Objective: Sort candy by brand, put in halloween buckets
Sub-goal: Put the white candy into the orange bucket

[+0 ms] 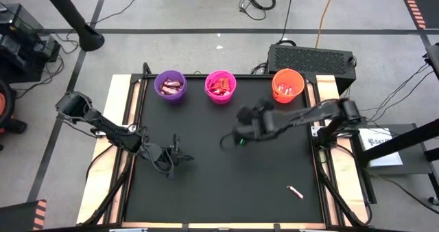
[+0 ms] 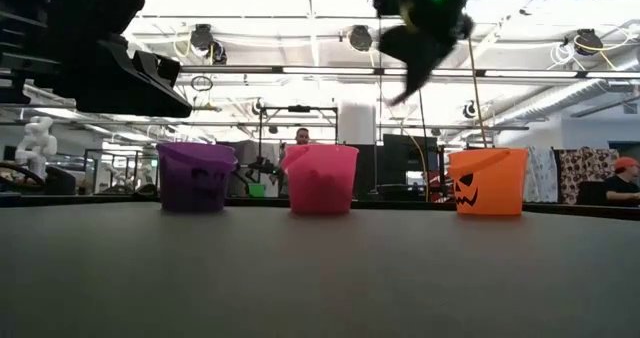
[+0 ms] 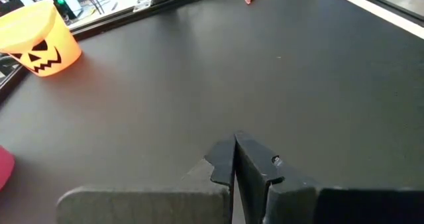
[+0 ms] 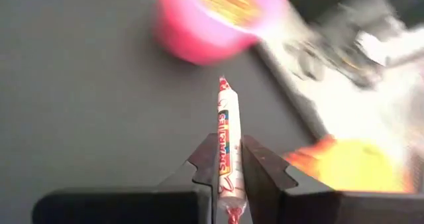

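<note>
**Pale candy stick carried above the black worktop**

A matte black worktop (image 1: 206, 177) is seen in an open lab with bright ceiling lights. Three buckets are lined along its far edge: purple (image 1: 170, 86), pink (image 1: 220, 86), orange (image 1: 287, 84), the last printed with a jack-o'-lantern face. A pale stick candy (image 4: 226, 151) is clamped lengthwise between the right gripper's (image 4: 227, 163) fingers, its free end pointed toward the pink bucket; its red lettering reads "Smarties". The left gripper (image 3: 236, 159) is held low, fingers together. One stray candy (image 1: 295, 191) is left near the front right corner.

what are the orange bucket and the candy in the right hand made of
The orange bucket looks like moulded plastic: smooth, slightly glossy, with a printed black jack-o'-lantern face. The candy clamped in the right hand seems wrapped in thin clear film, printed red and twisted at its ends.
</note>
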